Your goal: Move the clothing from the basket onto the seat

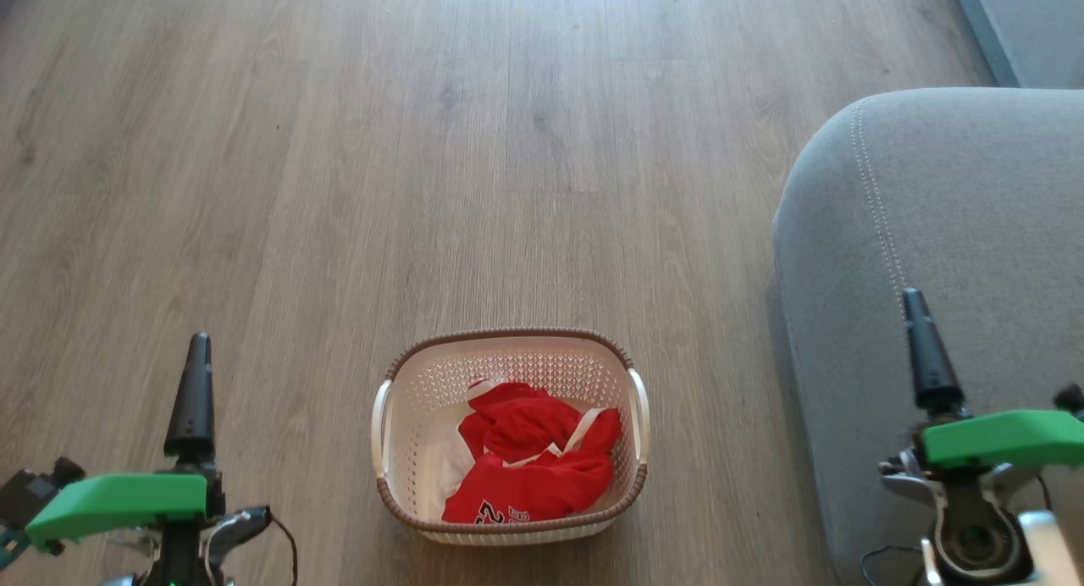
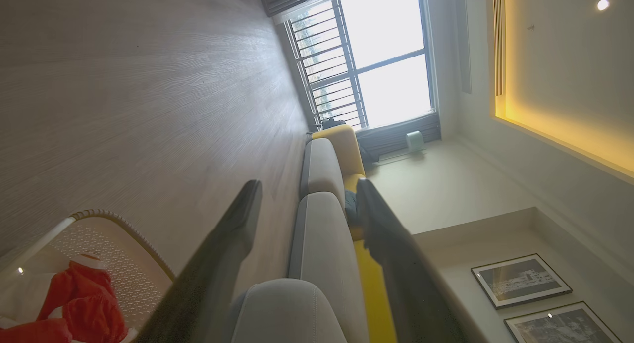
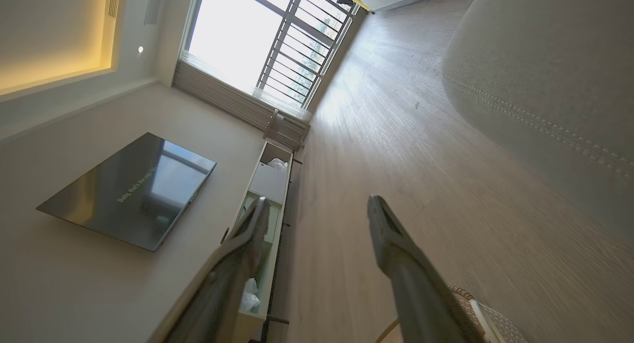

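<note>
We have the wooden floor (image 1: 423,146) spread wide before us, with room to roll and bend. To our right stands the seat (image 1: 948,230), the grey sofa with its pale stitching, and no garment lies on the part we see. We judge it near enough that a lift and a swing to the right would reach it. The basket (image 1: 508,342) rests on the floor straight ahead, between our two arms and apart from the seat, so either arm could dip in. Inside it lies the clothing (image 1: 533,459), red with white trim, bunched toward the near right side, dark numerals showing at its front edge. None of it has left the basket. The left tool (image 2: 307,184) hangs with fingers spread wide and nothing between them. The right tool (image 3: 318,200) is likewise parted and empty. Both, we think, are ready for a first reach down.
</note>
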Motion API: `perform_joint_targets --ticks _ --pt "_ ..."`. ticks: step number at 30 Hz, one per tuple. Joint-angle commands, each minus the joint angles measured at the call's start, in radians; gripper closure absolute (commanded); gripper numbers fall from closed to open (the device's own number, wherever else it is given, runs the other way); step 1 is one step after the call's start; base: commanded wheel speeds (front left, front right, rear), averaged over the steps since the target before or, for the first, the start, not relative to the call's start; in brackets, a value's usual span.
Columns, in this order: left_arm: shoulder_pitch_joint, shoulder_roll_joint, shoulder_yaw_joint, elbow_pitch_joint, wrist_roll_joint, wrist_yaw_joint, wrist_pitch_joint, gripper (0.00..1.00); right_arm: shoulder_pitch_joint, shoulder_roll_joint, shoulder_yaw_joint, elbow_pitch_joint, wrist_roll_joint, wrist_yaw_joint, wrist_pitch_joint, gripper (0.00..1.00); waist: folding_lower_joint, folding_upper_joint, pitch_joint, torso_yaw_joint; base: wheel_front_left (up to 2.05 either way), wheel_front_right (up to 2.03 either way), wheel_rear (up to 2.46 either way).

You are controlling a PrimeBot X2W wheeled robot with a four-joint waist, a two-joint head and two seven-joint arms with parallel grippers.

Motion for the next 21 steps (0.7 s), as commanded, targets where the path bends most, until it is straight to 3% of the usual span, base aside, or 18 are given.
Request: perform_joint_targets --ticks 1,10,21 --pt "-0.058 0.008 0.026 -0.05 0.026 -0.004 -0.009 0.0 -0.065 -0.001 0.024 -0.055 -0.051 0.003 -0.013 0.0 0.0 0.0 0.0 0.001 0.0 0.0 0.0" --pt "-0.061 0.009 0.011 -0.136 0.169 -0.005 -0.036 0.0 -0.077 -0.001 0.099 -0.107 -0.266 0.004 -0.04 0.0 0.0 0.0 0.004 0.015 0.0 0.0 0.0" --pt "-0.066 0.01 -0.044 -0.218 0.389 0.012 -0.065 0.0 -0.093 -0.001 0.14 -0.146 -0.433 0.005 -0.069 0.0 0.0 0.0 0.018 0.025 0.0 0.0 0.0"
